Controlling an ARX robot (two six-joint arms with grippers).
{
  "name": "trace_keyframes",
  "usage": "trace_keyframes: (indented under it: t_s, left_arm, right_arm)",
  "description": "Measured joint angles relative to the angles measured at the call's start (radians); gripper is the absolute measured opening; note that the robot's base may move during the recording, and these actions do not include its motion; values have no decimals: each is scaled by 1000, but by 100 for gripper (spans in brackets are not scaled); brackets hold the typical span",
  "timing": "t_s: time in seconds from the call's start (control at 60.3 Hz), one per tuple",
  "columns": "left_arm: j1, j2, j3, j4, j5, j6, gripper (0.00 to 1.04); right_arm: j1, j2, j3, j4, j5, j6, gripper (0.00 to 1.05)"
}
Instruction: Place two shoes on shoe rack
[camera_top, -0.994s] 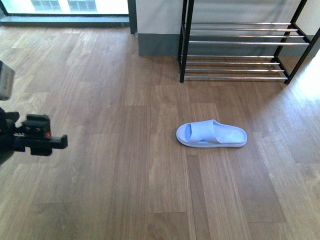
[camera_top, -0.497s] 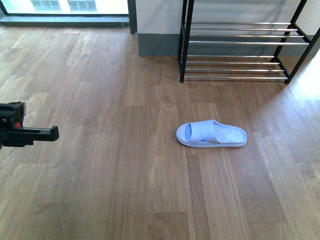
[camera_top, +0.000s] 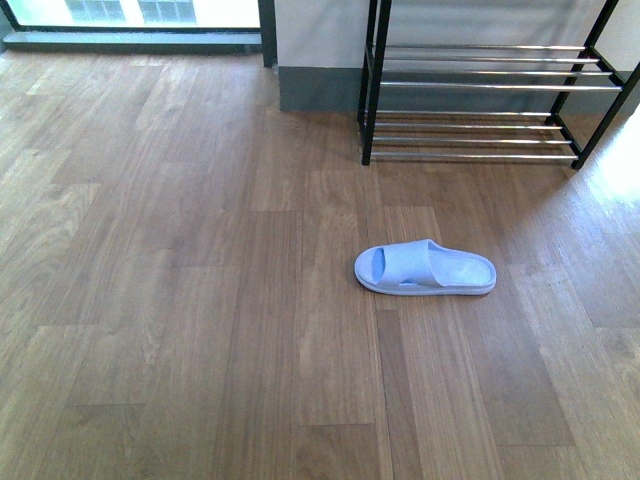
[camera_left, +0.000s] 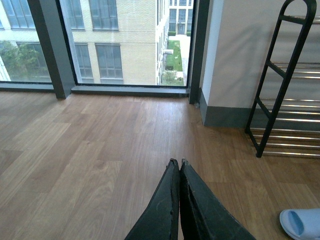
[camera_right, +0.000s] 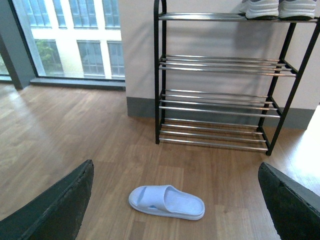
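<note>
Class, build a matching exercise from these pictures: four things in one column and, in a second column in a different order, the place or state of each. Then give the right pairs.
Column one
1. blue slide
2. grey sneakers
3. left gripper
4. right gripper

Column two
A. shut, with nothing between its fingers
B. on the top shelf of the shoe rack
C. open wide
D. lying on the wooden floor, in front of the rack

Pairs: 1-D, 2-B, 3-A, 4-C
</note>
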Motion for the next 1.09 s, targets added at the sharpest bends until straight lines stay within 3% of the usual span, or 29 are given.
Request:
trace_keyframes:
  t_s: [0.133,0.282,1.094]
  left_arm:
    - [0,-175,3,-204,0,0,1]
    - [0,-286,3,-306,0,0,1]
    - [0,-593,3,-605,0,0,1]
  right_arm:
    - [0,0,0,0,0,0,95]
    - [0,0,0,0,0,0,95]
    - [0,0,0,0,0,0,95]
